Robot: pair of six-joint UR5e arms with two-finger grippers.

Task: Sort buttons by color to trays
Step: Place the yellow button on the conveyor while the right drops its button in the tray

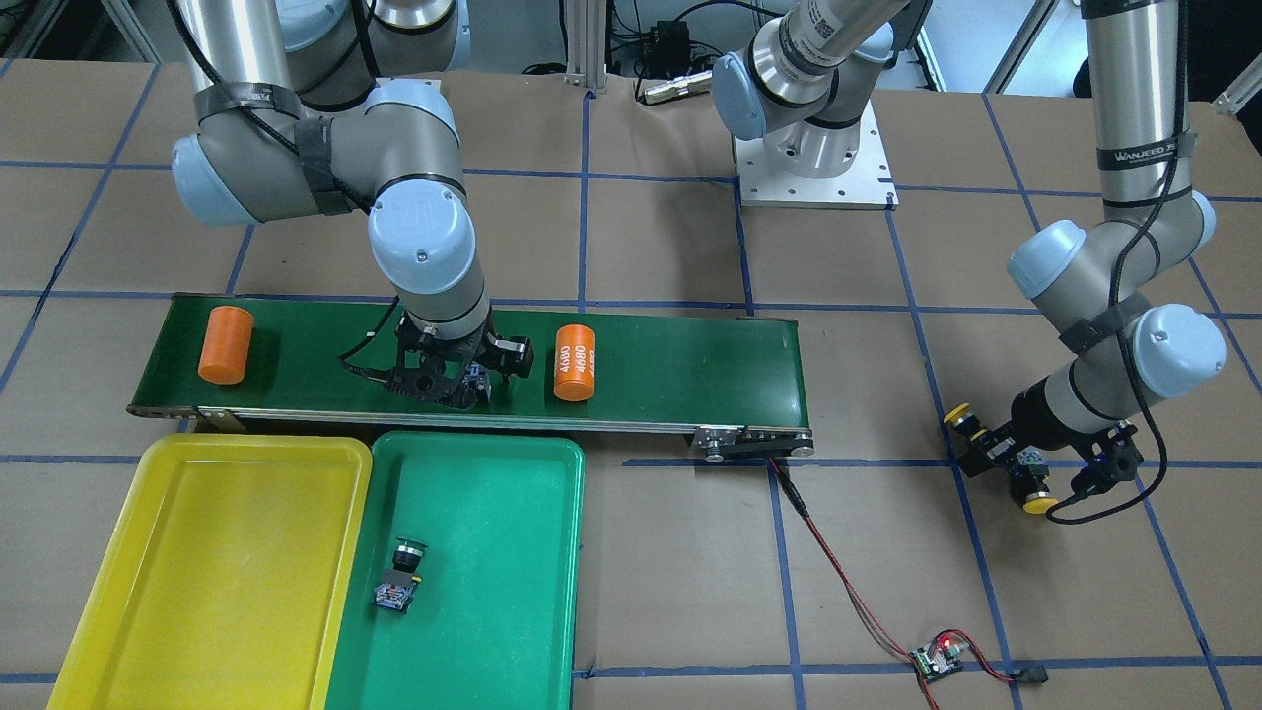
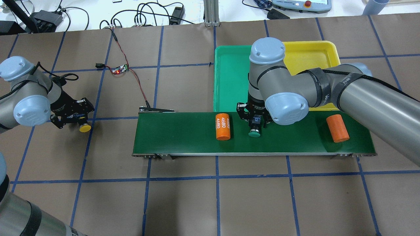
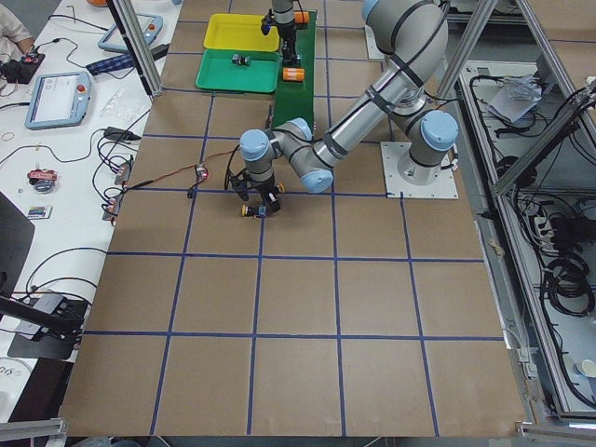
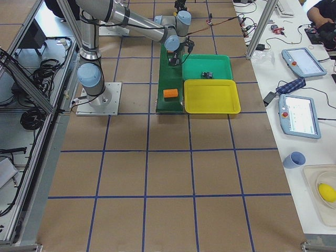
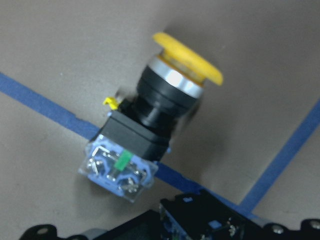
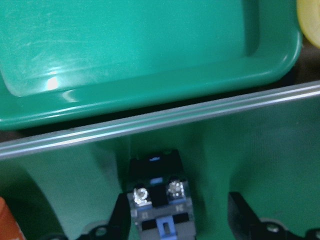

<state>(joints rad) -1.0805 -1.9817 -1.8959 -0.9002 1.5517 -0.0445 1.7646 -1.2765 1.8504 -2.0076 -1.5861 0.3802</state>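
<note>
The right fingers (image 6: 244,220) stood spread on the conveyor belt (image 2: 183,137), straddling a green button (image 2: 254,133) unclamped, with the belt's side rail (image 6: 165,119) and the green tray's (image 6: 150,95) rim directly ahead and a numbered orange cylinder (image 2: 222,126) apart at one side. A second green button (image 1: 398,582) lay inside that tray, off every rim. A yellow button (image 5: 165,115) lay on bare bench (image 1: 690,552) just ahead of the left fingers (image 1: 998,449), which gripped another yellow button.

Yellow tray (image 1: 217,582), green tray (image 1: 498,562), orange cylinders (image 1: 226,344).
</note>
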